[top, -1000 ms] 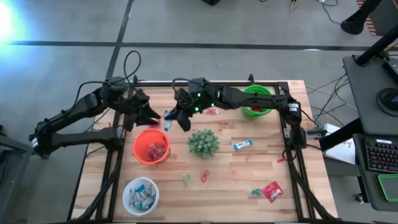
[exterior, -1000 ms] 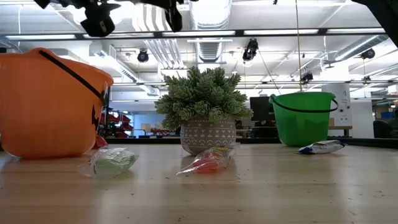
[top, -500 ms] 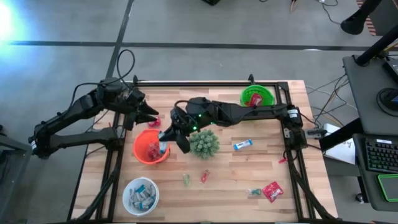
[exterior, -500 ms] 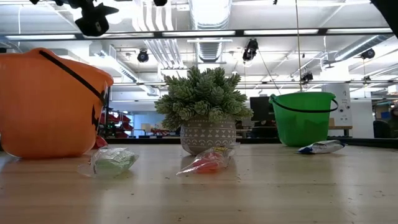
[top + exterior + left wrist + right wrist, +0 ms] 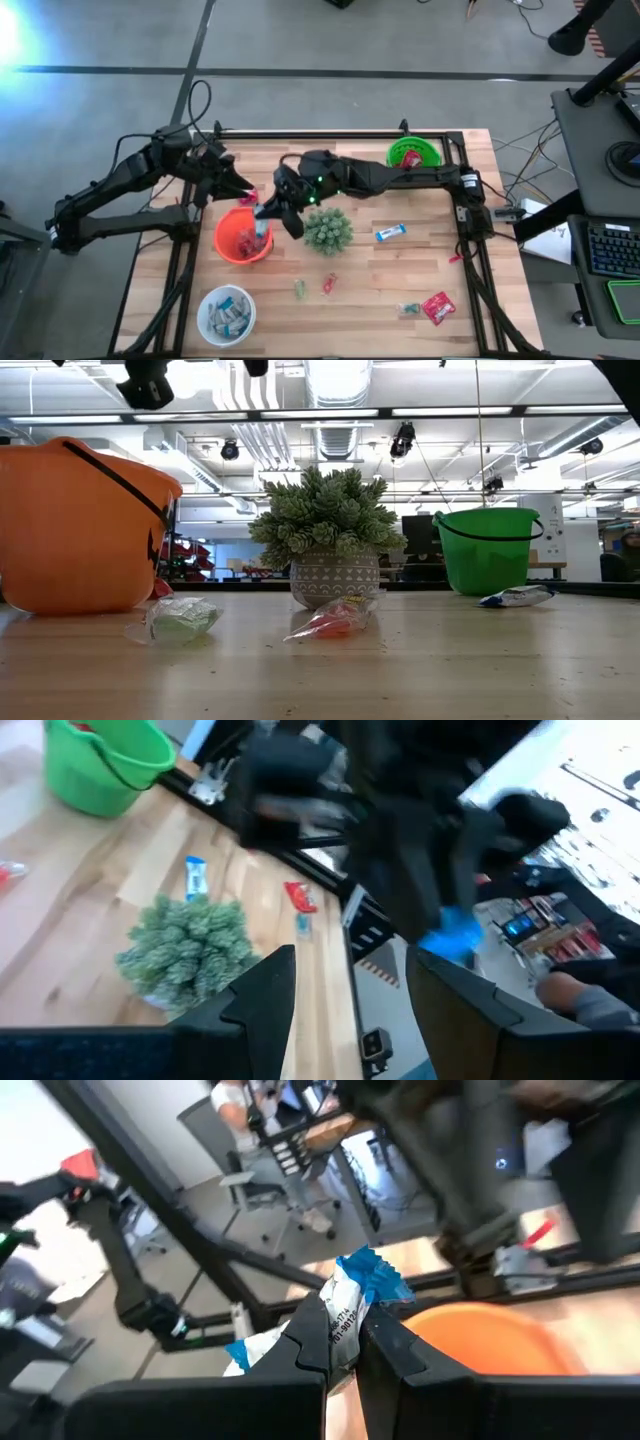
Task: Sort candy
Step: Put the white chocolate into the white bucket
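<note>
The right gripper is hanging over the orange bowl's right rim, gripping a blue-and-white bar. The left gripper is waiting just beyond that bowl. The plant is sitting mid-bench, with a white bowl near left, a green bowl far right, and candies lying scattered.
</note>
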`<action>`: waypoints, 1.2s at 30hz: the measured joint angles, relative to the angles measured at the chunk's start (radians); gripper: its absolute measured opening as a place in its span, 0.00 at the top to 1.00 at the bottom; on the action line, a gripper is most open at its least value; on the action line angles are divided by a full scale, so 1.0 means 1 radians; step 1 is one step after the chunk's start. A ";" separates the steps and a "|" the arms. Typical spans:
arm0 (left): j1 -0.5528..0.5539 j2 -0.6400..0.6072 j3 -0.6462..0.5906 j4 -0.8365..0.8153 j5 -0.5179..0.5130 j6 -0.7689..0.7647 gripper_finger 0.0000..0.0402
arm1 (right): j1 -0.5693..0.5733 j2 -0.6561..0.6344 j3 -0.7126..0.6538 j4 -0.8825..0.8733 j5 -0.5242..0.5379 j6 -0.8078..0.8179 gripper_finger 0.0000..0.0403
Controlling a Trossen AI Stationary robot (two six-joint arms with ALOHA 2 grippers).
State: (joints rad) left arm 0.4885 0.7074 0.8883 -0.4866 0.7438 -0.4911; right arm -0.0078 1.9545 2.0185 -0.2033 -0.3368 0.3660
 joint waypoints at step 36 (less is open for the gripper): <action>-0.104 0.027 0.000 0.048 -0.001 -0.001 0.57 | -0.100 0.004 0.013 -0.025 0.024 -0.019 0.97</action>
State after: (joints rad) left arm 0.3843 0.7348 0.8883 -0.4384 0.7431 -0.4920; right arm -0.1074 1.9583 2.0319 -0.2283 -0.3125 0.3466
